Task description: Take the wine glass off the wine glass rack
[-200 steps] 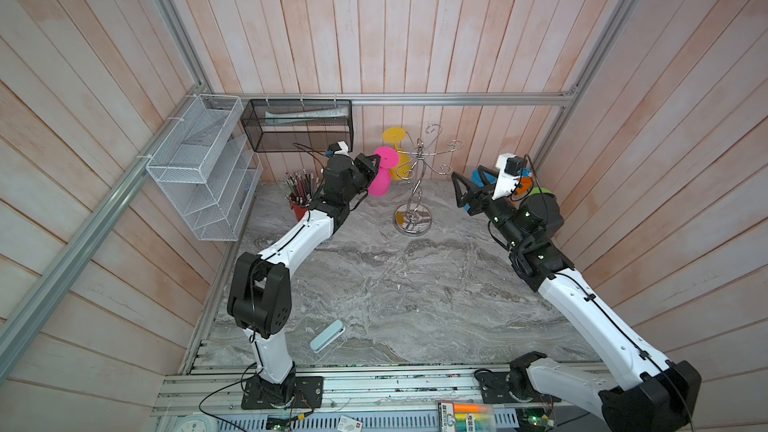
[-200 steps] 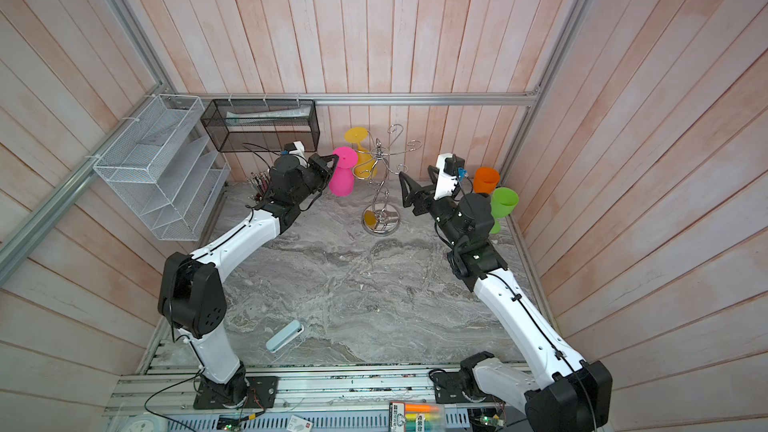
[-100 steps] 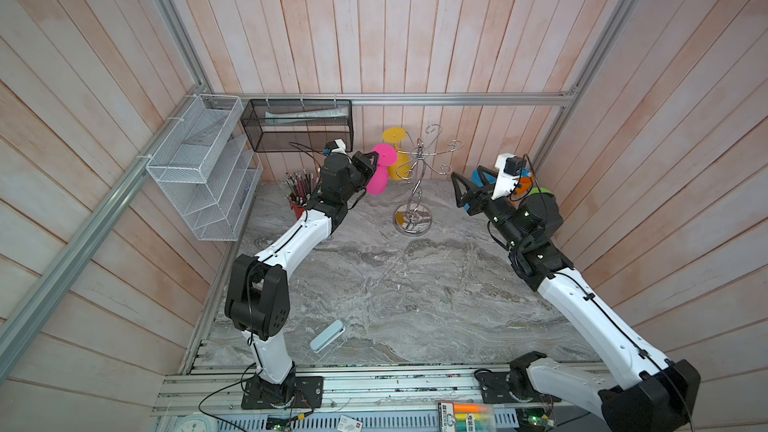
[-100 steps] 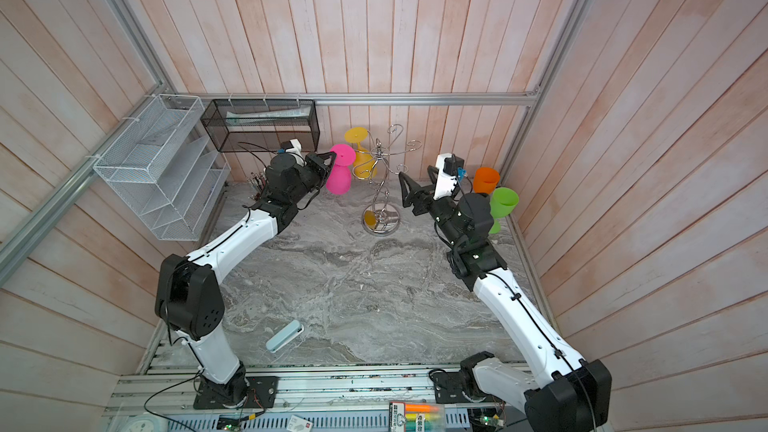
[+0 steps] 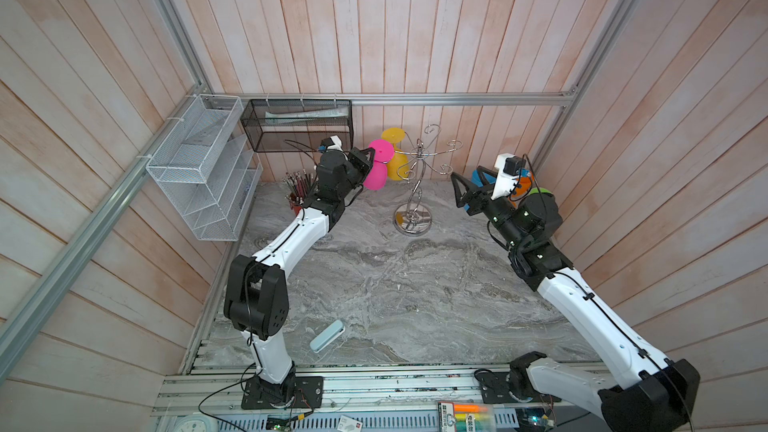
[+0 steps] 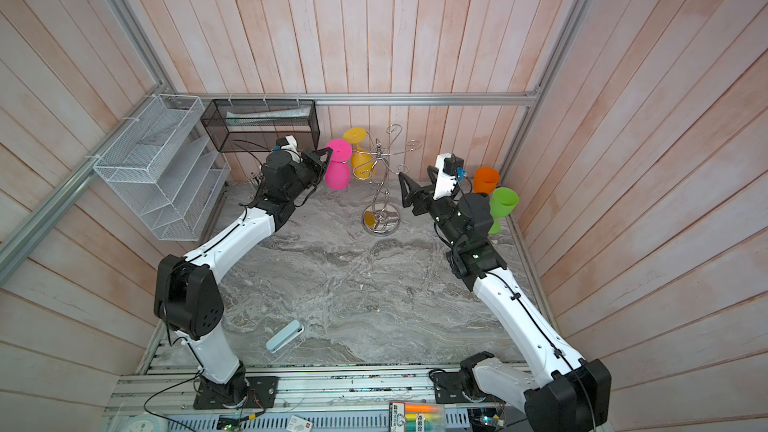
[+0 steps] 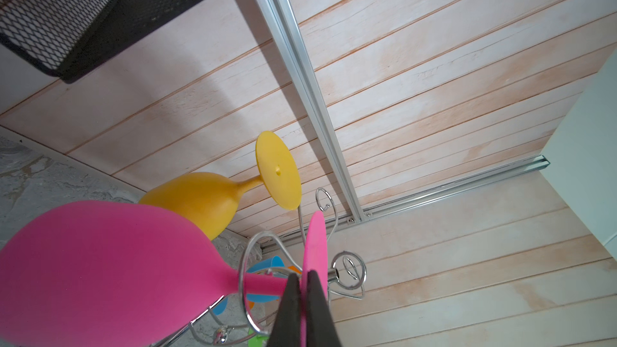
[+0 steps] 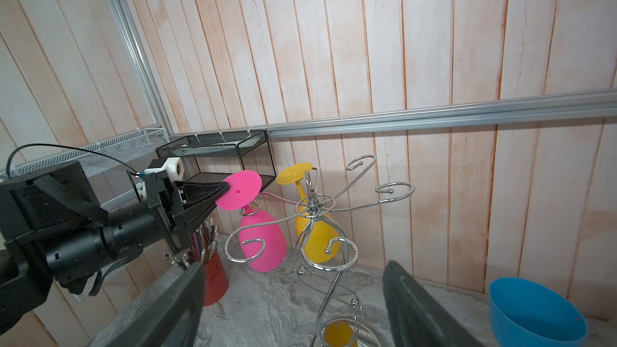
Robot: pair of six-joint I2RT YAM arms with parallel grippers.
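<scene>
While pink wine glass is still hanging on wine glass rack, upper centre, left gripper jaws are pinching its foot; right gripper jaws are hanging open. Unhooking remaining.
</scene>
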